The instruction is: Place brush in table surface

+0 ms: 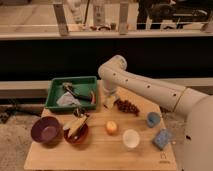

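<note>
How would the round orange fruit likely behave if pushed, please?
The orange fruit looks round, so it would probably roll across the table surface. It seems small, so likely light. The pincer hangs beside the green tray, apart from the fruit.

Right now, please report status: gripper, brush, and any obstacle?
Gripper open, empty, raised beside the green tray right wall. Brush lies in tray, not yet on table surface. Grapes close beside gripper.
</note>
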`<state>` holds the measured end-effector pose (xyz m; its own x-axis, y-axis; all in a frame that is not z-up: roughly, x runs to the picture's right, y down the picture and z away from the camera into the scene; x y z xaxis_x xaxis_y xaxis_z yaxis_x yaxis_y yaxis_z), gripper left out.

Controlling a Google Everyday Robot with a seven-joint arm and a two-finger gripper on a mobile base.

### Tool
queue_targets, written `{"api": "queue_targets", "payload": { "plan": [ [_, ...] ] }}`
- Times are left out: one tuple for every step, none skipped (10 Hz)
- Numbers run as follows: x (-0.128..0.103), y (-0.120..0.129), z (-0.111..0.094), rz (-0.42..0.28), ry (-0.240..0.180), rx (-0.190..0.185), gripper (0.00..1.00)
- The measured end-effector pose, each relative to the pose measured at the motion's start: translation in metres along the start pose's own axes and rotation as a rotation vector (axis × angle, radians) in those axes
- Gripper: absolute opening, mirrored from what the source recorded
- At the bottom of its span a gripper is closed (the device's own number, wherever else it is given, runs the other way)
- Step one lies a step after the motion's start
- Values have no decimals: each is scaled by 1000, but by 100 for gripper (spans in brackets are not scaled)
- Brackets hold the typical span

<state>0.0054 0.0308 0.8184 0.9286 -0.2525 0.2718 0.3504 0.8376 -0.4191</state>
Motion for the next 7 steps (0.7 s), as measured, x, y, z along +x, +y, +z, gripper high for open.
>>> {"api": "queue_targets", "payload": {
  "plan": [
    [-6,-10,5,-16,-7,-1,80],
    [-8,-14,8,-20,-12,-3,80],
    [-7,-13,10,-25,-13,-5,80],
    [-7,-13,12,-27,-15,-5,80],
    [-10,-16,13,-36,-21,-4,80],
    [-12,-19,16,-46,-29,-5,80],
    [-13,-22,19,-54,-34,-5,80]
  ]
}}
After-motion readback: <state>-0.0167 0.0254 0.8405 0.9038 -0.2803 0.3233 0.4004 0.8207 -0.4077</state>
